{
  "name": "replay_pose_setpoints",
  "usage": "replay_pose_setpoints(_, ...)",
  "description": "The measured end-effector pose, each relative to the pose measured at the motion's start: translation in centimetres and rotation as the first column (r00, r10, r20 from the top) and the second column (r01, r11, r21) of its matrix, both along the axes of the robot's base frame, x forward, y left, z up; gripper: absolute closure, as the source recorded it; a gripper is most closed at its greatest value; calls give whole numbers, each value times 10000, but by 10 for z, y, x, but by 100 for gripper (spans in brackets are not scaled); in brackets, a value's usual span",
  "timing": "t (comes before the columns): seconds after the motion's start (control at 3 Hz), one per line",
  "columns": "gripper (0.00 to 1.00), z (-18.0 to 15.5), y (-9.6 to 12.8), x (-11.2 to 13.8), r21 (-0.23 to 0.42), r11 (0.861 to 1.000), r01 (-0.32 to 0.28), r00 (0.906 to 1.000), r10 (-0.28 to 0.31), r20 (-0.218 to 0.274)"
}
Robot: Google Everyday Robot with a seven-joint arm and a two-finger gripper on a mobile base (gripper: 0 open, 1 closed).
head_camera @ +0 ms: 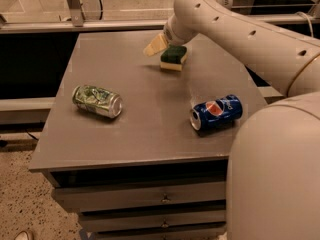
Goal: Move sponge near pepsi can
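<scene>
The sponge [173, 58], dark green on top with a pale yellow base, lies flat at the far middle of the grey table [150, 134]. My gripper [166, 48] is right over it, open; one tan finger [155, 45] angles down to the sponge's left, a little apart from it, and the other finger is hidden behind my wrist. The pepsi can [216, 112], blue with the globe logo, lies on its side near the table's right front, its silver top facing left. It is well apart from the sponge.
A crushed green and silver can [97, 100] lies on its side at the table's left. My white arm [250, 34] reaches in from the right, and the robot's body [280, 179] fills the lower right. Drawers [150, 204] sit below the tabletop. A rail runs behind the table.
</scene>
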State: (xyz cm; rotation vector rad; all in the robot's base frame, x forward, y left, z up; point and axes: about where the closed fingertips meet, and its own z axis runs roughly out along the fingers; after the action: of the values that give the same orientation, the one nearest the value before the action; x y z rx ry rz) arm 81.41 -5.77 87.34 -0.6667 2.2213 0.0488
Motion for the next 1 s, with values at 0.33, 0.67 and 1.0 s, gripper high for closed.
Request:
replay_pose_setpoints(0.33, 0, -7, -1, 7, 496, 9910, 1242, 9919, -1227, -322)
replay_pose_setpoints(0.67, 0, -16, -7, 13, 991, 9699, 2226, 9728, -2143, -878)
replay_pose_setpoints(1.0, 0, -23, -7, 17, 1228, 9518, 2811, 9540, -2633, -1431)
